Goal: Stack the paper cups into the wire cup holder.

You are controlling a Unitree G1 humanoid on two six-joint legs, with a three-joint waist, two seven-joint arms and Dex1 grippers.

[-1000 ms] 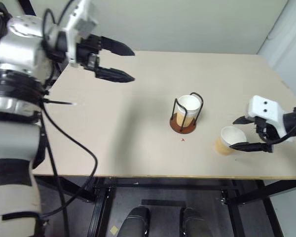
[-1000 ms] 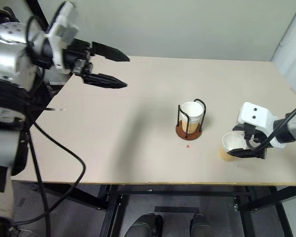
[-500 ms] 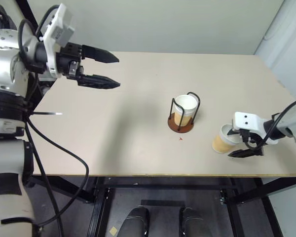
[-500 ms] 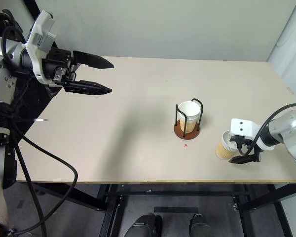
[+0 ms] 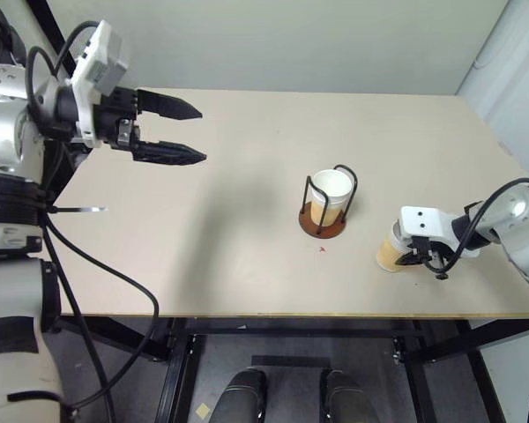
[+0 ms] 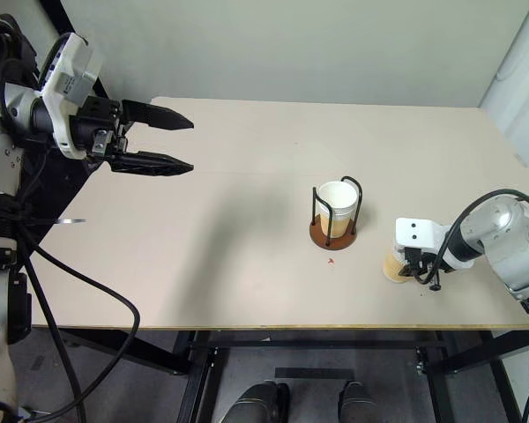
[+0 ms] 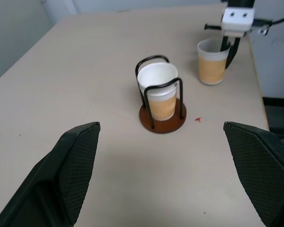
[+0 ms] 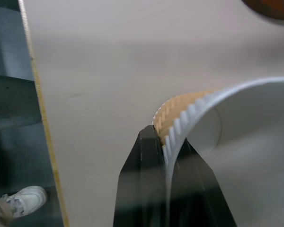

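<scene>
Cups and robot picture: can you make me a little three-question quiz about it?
1. True or false: the wire holder already has a cup in it.
2. Which gripper pinches the wall of the loose cup? A) left B) right
3. Fill in: the left gripper hangs over the table with its fingers ____.

Key: 1 true. 2 B, the right gripper has one finger inside the rim and one outside. 3 open.
</scene>
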